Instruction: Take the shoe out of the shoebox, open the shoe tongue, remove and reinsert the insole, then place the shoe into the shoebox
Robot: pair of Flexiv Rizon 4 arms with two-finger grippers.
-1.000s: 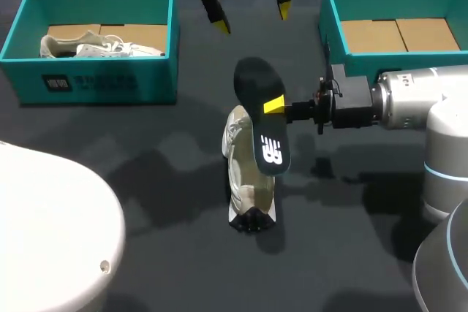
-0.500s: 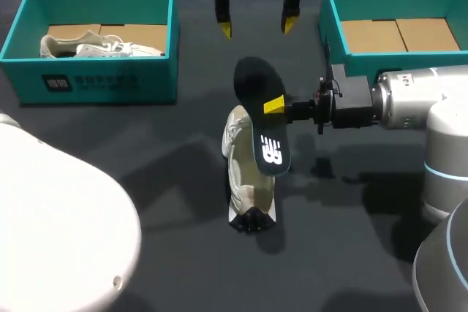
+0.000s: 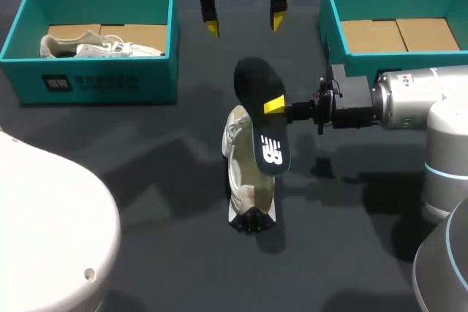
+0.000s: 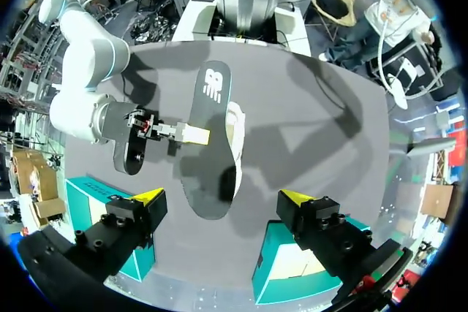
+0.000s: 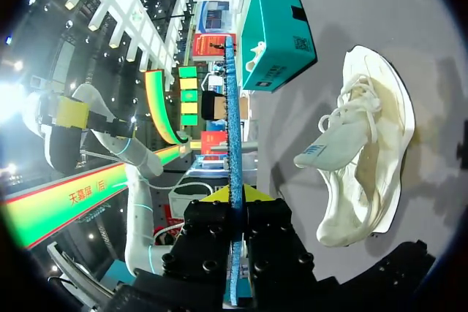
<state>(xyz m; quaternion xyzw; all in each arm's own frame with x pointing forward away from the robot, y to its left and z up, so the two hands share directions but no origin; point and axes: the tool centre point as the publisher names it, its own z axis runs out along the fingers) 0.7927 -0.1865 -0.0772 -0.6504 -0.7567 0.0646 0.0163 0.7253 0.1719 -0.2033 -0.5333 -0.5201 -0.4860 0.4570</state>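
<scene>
A black insole (image 3: 260,111) hangs upright over the table's middle, with my right gripper (image 3: 275,105) shut on its edge. Below it, the white shoe (image 3: 246,179) stands upright on the dark table. In the right wrist view the insole (image 5: 232,129) is seen edge-on between the fingers, and the shoe (image 5: 365,153) lies beside it with its tongue sticking out. My left gripper (image 3: 243,25) hovers open and empty beyond the insole, between the two boxes. In the left wrist view it (image 4: 223,197) stands wide above the insole (image 4: 207,147) and the shoe (image 4: 235,126).
A teal shoebox (image 3: 95,78) at the back left holds another white shoe (image 3: 91,46). A second teal shoebox (image 3: 333,5) at the back right shows only its cardboard floor. My left arm's white shell (image 3: 44,231) fills the near left corner.
The left gripper has turned level and shifted slightly left above the insole, while its white shell swung at the near left. The right arm, insole and shoe have stayed still.
</scene>
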